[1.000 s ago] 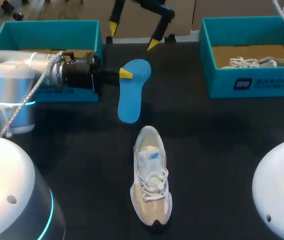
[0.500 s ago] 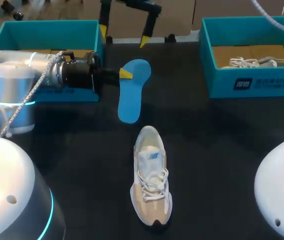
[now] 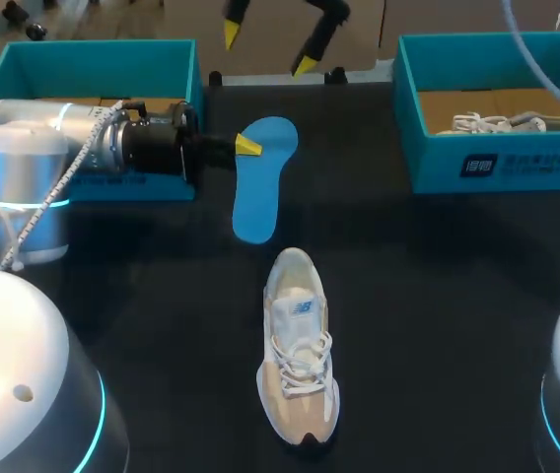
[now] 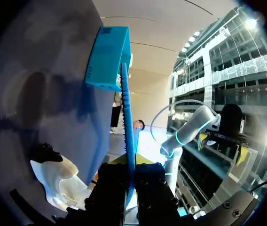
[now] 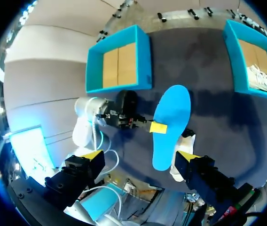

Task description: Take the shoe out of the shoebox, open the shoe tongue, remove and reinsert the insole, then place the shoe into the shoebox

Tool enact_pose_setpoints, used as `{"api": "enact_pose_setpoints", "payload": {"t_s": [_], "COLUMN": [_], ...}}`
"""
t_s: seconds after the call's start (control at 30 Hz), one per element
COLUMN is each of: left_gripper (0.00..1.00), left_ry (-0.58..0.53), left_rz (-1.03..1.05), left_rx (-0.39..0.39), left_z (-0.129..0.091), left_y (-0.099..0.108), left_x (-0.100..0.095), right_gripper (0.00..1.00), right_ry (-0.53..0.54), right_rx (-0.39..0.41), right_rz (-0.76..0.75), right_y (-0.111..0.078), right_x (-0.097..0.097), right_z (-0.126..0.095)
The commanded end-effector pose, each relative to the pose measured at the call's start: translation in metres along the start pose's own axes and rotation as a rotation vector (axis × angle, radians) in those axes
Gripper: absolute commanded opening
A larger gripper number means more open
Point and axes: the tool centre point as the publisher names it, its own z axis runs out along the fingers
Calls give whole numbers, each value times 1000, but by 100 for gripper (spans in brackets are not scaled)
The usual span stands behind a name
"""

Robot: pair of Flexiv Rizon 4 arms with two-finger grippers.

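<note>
Beyond the shoe [image 3: 298, 360], my left pincer [image 3: 247, 146] grips the blue insole [image 3: 260, 177] by its edge. Farther beyond the shoe, my right pincer [image 3: 266, 51] hangs wide apart, holding nothing. With such a thin grip, the insole may twist or slip out when pushed into the shoe.

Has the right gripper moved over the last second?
Yes. The right gripper has drawn farther from the blue insole, toward the far edge of the table, fingers open.
</note>
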Motion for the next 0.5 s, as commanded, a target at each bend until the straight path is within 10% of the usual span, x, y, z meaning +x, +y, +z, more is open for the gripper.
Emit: {"api": "enact_pose_setpoints", "payload": {"t_s": [0.03, 0.5], "left_gripper": [0, 0], "left_ry": [-2, -2], "left_rz": [0, 0], "left_rx": [4, 4], "left_z": [0, 0], "left_y": [2, 2], "left_x": [0, 0], "right_gripper": [100, 100], "right_ry": [283, 605], "right_rx": [-42, -99], "right_rz": [-5, -91], "right_y": [-11, -8], "right_x": [-17, -57], "right_z": [-5, -6]}}
